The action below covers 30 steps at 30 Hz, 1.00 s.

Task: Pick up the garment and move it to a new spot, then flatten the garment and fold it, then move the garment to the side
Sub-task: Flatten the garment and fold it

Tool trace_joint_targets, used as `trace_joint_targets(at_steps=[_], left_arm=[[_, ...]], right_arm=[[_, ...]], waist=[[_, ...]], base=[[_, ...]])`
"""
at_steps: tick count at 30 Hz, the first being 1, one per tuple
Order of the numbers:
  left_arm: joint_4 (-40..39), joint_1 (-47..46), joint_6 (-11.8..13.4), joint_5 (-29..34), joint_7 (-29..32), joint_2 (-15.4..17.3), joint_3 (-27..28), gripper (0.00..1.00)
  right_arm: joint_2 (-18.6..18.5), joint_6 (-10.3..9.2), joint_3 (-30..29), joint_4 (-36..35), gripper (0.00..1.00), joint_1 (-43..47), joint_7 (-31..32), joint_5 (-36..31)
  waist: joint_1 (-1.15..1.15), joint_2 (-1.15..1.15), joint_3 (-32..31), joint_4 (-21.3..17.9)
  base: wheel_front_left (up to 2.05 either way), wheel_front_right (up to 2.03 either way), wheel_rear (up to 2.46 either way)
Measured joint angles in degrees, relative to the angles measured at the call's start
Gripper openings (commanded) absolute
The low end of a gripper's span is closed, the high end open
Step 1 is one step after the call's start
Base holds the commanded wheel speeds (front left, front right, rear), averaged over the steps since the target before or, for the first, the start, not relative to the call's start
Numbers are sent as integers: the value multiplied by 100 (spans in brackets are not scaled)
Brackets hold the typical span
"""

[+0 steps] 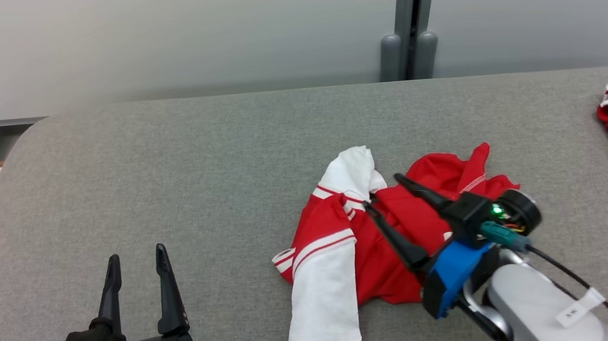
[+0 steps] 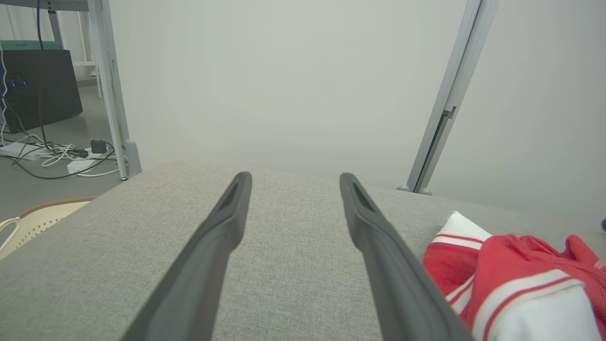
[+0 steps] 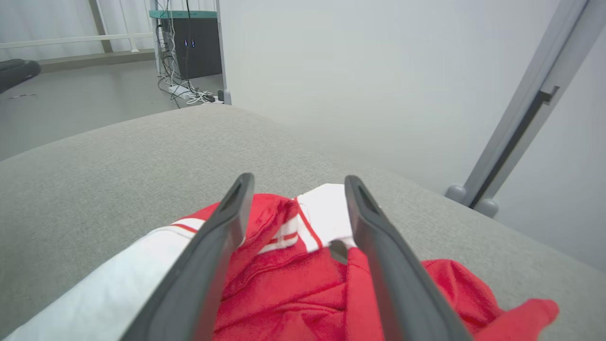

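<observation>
the red-and-white jersey (image 1: 372, 243) lies crumpled on the desk (image 1: 164, 183) beneath the spread, empty right hand (image 1: 383, 190); flattening seems next, needing the spread left hand (image 1: 137, 253) too.

Small white cable tag (image 1: 579, 308), marking illegible

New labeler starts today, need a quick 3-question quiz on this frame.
1. True or false: the left gripper touches the garment.
2. Pick one: the garment is A) folded flat, B) crumpled, C) hanging from a gripper.
3. Fill in: over the garment, the right gripper has its jaws ____.

Key: 1 false; 2 B; 3 open.
</observation>
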Motion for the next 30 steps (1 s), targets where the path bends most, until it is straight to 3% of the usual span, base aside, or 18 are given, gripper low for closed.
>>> trace_joint_targets(at_steps=[7, 15, 21, 30], left_arm=[[-55, 15, -13, 26, 0, 0, 73, 100], [-90, -9, -27, 49, 0, 0, 67, 100], [-104, -107, -25, 40, 0, 1, 3, 100], [-101, -302, -20, -30, 0, 1, -118, 100]], right_arm=[[-256, 1, -697, -657, 100, 550, 287, -224], [-519, 0, -1268, -884, 100, 702, 750, -481], [-619, 1, -1322, -580, 100, 542, 1032, -536], [-672, 1, -1246, 615, 100, 13, 1044, -582]], waist=[[0, 0, -1, -116], [0, 0, 120, -110], [0, 0, 256, 0], [1, 0, 573, 235]], base=[[0, 0, 0], [0, 0, 0], [0, 0, 0], [0, 0, 0]])
